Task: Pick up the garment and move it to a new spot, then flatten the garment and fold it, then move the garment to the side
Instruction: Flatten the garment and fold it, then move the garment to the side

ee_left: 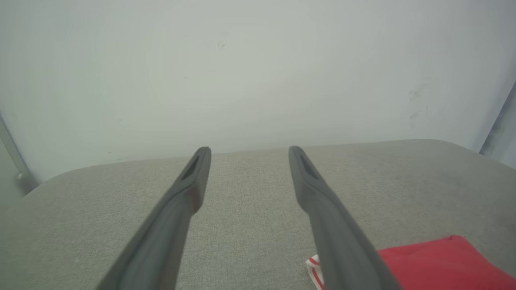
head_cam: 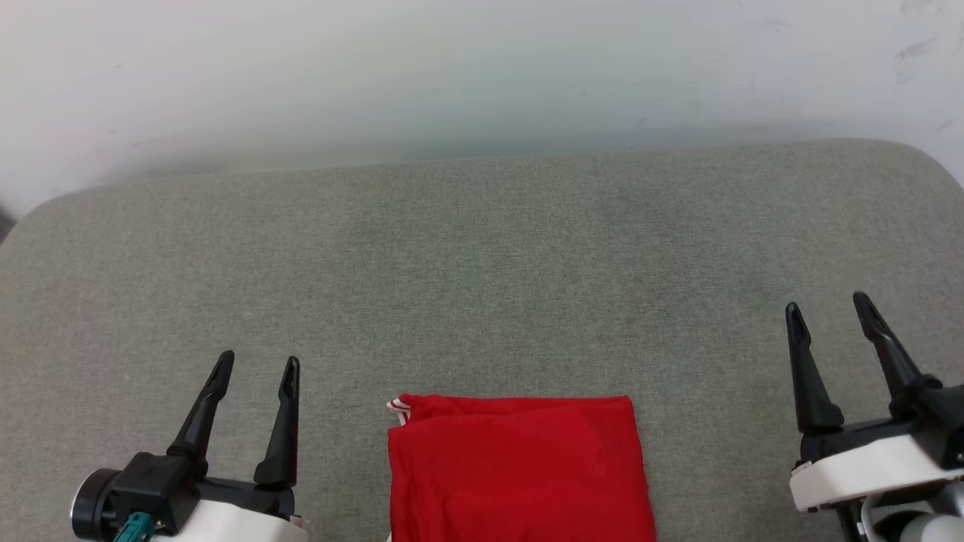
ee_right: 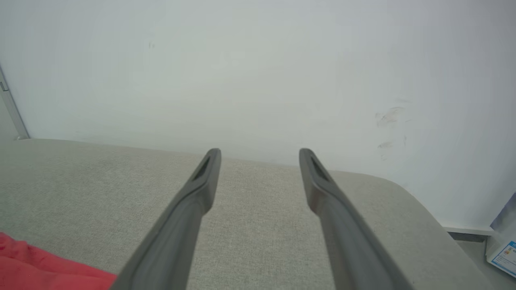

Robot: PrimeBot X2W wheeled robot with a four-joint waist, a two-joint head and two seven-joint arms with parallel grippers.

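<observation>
The garment (head_cam: 520, 470) lies folded into a red rectangle at the near middle of the grey cushioned surface (head_cam: 482, 286), a bit of red-and-white striped trim poking out at its far left corner; its near part runs off the bottom of the head view. My left gripper (head_cam: 257, 365) hovers open to its left, nothing between the fingers. My right gripper (head_cam: 828, 307) stands open well to its right, also empty. The left wrist view catches the garment (ee_left: 439, 262) at lower right beside the left gripper (ee_left: 249, 151). The right wrist view has the garment (ee_right: 36, 268) at lower left, apart from the right gripper (ee_right: 260, 153).
A pale wall (head_cam: 482, 75) rises right behind the surface's far edge. The surface has rounded far corners. A bit of floor and a printed box (ee_right: 504, 253) lie beyond its right side. Bare fabric stretches ahead of the garment.
</observation>
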